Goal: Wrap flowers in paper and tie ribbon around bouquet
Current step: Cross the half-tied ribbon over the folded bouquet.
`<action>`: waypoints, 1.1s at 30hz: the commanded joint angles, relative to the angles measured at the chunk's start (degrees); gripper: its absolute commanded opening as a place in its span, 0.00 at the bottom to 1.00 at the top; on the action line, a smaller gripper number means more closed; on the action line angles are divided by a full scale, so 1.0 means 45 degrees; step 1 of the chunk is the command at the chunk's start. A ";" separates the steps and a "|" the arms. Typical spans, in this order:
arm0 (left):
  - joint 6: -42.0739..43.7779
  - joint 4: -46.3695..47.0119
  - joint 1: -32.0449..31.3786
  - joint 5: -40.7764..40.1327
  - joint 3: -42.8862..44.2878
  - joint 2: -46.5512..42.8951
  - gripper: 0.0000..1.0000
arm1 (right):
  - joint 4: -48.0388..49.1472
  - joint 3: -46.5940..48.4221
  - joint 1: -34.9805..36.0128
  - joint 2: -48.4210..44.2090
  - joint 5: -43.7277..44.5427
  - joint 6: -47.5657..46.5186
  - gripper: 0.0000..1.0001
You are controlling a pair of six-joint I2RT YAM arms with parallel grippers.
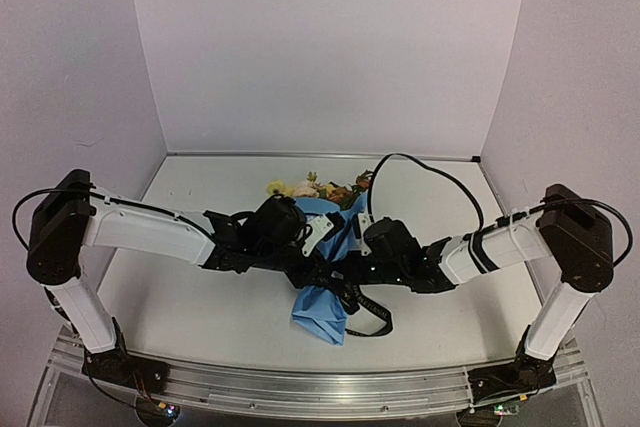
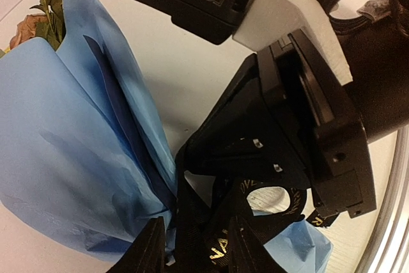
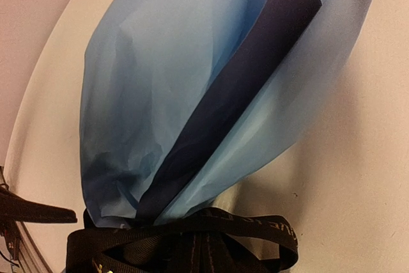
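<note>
The bouquet lies mid-table: light-blue paper point(image 1: 322, 312) pinched at its waist, with the flowers point(image 1: 310, 188) poking out at the far end. The black ribbon point(image 1: 378, 315) circles the waist, and a loop of it trails toward the front right. Both grippers meet at that waist. My left gripper point(image 2: 203, 247) has a lettered strand of the ribbon point(image 2: 220, 247) filling the gap between its fingers point(image 2: 150, 254). My right gripper point(image 3: 206, 238) is shut at the point where the ribbon point(image 3: 281, 225) strands converge, just below the paper point(image 3: 192, 81). Orange blooms point(image 2: 29, 27) show beyond the paper point(image 2: 57, 151).
The white table point(image 1: 180, 297) is walled by pale panels at the back and on both sides. An aluminium rail point(image 1: 320, 387) runs along the near edge. A black cable point(image 1: 430, 169) arches above the right arm. The right arm's wrist body point(image 2: 319, 113) hangs close over the left gripper.
</note>
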 commanded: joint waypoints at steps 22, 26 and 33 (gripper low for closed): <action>0.0490 -0.0223 0.0057 -0.0111 0.0796 -0.0043 0.00 | 0.0371 -0.0119 0.0138 -0.0810 -0.0686 -0.1046 0.00; 0.0077 0.0368 0.0058 -0.0226 0.0378 -0.0662 0.00 | 0.0485 -0.0126 0.0210 -0.0922 -0.0980 -0.1359 0.00; -0.0114 0.0564 0.0152 -0.0208 -0.0109 -0.1440 0.00 | 0.0885 0.0089 0.0313 -0.0753 -0.1324 -0.1598 0.00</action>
